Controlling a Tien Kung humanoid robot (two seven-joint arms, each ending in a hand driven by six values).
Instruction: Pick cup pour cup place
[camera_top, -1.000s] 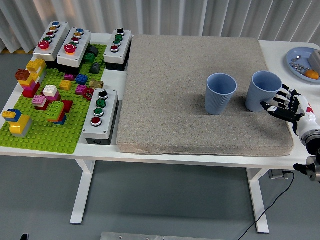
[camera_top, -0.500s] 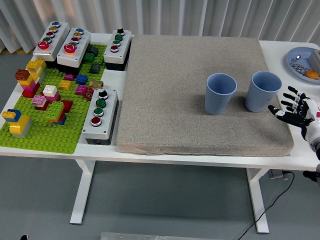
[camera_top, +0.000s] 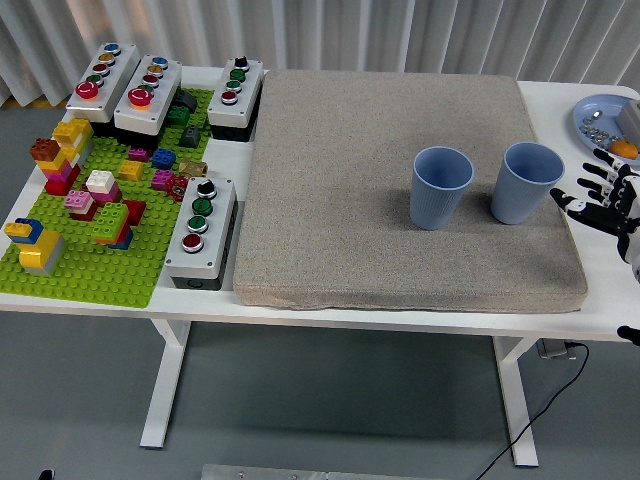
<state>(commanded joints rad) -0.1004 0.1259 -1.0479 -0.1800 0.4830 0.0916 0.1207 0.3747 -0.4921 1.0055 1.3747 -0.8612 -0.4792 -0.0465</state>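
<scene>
White table — grey mat, two blue cups.

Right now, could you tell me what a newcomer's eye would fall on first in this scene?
Two blue cups stand upright side by side on the right part of the grey mat. The right hand hovers open just beside the right cup, apart from it. At the left, bright toy bricks crowd a green baseplate.
</scene>
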